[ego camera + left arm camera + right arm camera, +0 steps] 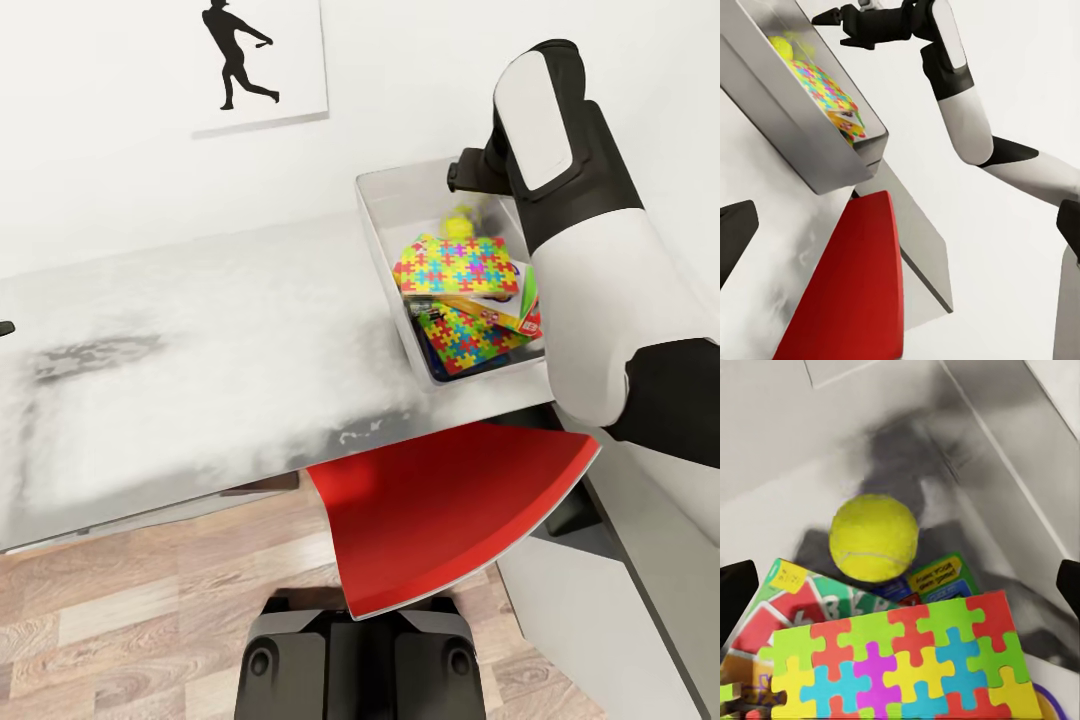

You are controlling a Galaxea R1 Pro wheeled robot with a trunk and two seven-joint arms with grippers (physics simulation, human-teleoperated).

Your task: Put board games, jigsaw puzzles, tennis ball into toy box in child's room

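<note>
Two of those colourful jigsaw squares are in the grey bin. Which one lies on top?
The jigsaw puzzle toward the wall end of the toy box, beside the tennis ball, is uppermost. The other puzzle sits lower, partly under a game box.

The toy box [385, 240] is crowded with toys, while the table [200, 330] beside it lies open.

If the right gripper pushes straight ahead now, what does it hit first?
Most likely the tennis ball, dead ahead between the open jaws, resting in the toy box beyond a jigsaw puzzle. Depth is uncertain.

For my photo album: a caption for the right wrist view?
Tennis ball beside a jigsaw puzzle in the toy box.
</note>
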